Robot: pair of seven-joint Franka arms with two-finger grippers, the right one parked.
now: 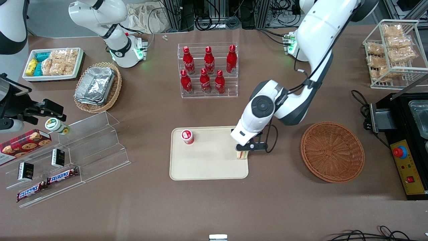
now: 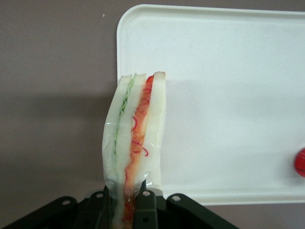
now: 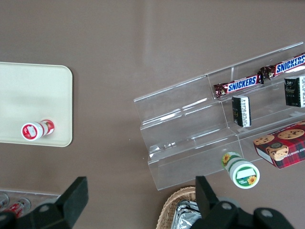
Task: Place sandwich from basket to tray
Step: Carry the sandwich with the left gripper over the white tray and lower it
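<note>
Wrist view from the left arm shows the gripper [image 2: 125, 210] clamped on the sandwich [image 2: 136, 143], its fingers [image 2: 145, 202] pressed against the bread on either side, filling edge facing the camera. From the front, the gripper [image 1: 243, 151] holds the sandwich [image 1: 242, 154] over the tray [image 1: 207, 164] at the edge toward the basket [image 1: 332, 151]. A red-capped cup [image 1: 187, 136] stands near the tray's corner toward the parked arm's end.
</note>
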